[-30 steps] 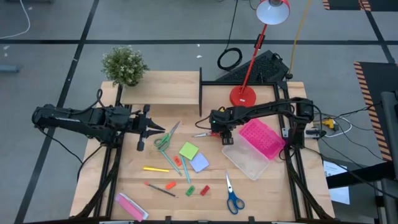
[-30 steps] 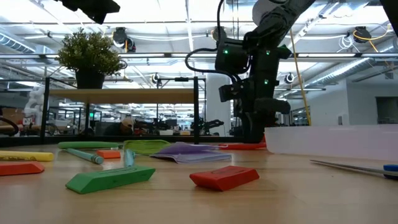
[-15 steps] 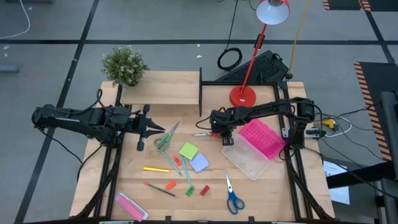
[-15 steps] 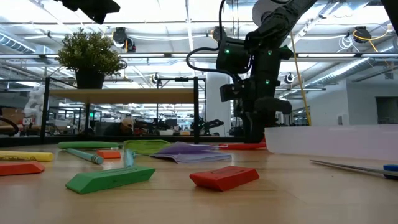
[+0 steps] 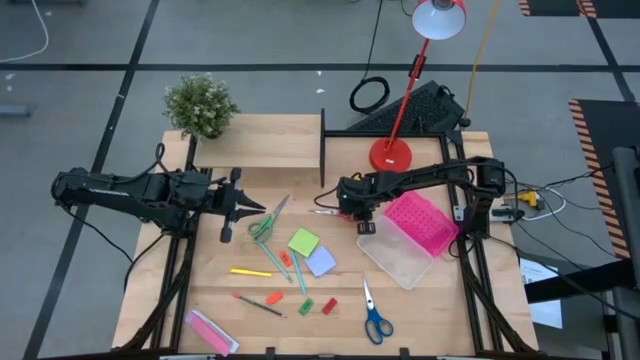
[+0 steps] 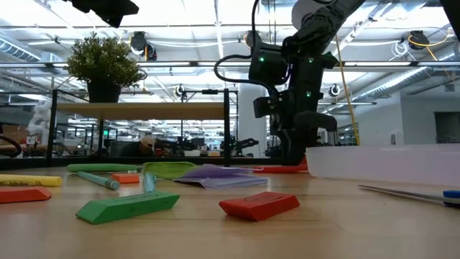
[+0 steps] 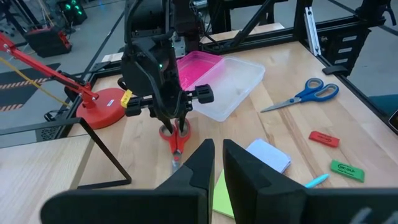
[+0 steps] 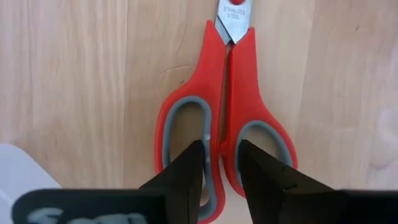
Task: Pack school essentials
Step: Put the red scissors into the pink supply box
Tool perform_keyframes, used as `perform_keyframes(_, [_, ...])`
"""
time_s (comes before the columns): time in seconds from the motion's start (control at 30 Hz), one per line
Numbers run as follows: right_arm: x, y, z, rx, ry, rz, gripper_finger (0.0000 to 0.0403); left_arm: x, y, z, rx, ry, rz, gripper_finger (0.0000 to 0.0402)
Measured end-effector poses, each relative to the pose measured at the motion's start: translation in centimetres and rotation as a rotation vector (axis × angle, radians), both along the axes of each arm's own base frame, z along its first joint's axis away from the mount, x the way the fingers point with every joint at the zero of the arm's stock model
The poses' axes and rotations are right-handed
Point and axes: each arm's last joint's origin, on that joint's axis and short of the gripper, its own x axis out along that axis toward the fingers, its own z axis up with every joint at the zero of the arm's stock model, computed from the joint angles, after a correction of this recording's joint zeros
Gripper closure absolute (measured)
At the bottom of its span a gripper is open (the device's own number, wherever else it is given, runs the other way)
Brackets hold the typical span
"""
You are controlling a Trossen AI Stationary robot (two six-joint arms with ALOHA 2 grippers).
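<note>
Red-handled scissors (image 8: pixel 224 87) lie flat on the table left of a clear box (image 5: pixel 400 258). My right gripper (image 8: pixel 221 165) points down on their handles, shut on them; the left wrist view also shows this gripper (image 7: pixel 172 122) above the scissors (image 7: pixel 176 142). My left gripper (image 5: pixel 262 210) hovers shut, holding nothing, beside the green-handled scissors (image 5: pixel 265 226). Sticky pads, green (image 5: pixel 303 242) and pale blue (image 5: pixel 320 262), a yellow pen (image 5: pixel 250 271), teal pens (image 5: pixel 298 272), small blocks (image 5: pixel 305 306) and blue-handled scissors (image 5: pixel 375 316) lie loose on the wood. My right gripper comes from above, pointing down. Its fingers (image 8: pixel 186 171) stand in the two finger loops and pinch the two inner bars of the handles (image 8: pixel 222 134) between them, near the handles' rear end. The scissors lie flat on the table, blades shut.
A pink perforated lid (image 5: pixel 420 222) leans on the clear box. A red desk lamp (image 5: pixel 392 155), a potted plant (image 5: pixel 200 105) and a wooden shelf (image 5: pixel 265 152) with a black frame stand along the far edge. A pink-and-white packet (image 5: pixel 210 332) lies at the near left.
</note>
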Motion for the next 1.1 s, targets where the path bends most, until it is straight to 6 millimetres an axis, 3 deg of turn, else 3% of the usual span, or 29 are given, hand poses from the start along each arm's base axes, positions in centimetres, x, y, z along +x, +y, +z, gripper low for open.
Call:
perform_keyframes(0.2, [-0.1,0.1,2.2,-0.014,-0.077,-0.005,0.0323,0.0,0.0,0.0,0.007,-0.001,-0.003,0.0364])
perform_keyframes(0.43, [-0.7,1.7,4.7,0.005,-0.143,-0.035,0.032,0.0,0.0,0.0,0.008,0.0,-0.002,0.0364])
perform_keyframes(0.8, [-3.3,7.1,9.5,0.14,-0.211,-0.193,0.0319,0.0,0.0,0.0,0.009,-0.001,-0.003,0.0364])
perform_keyframes(1.1, [-6.1,11.7,9.7,0.212,-0.038,-0.364,0.0319,0.0,0.0,0.1,0.0,-0.006,0.001,0.0364])
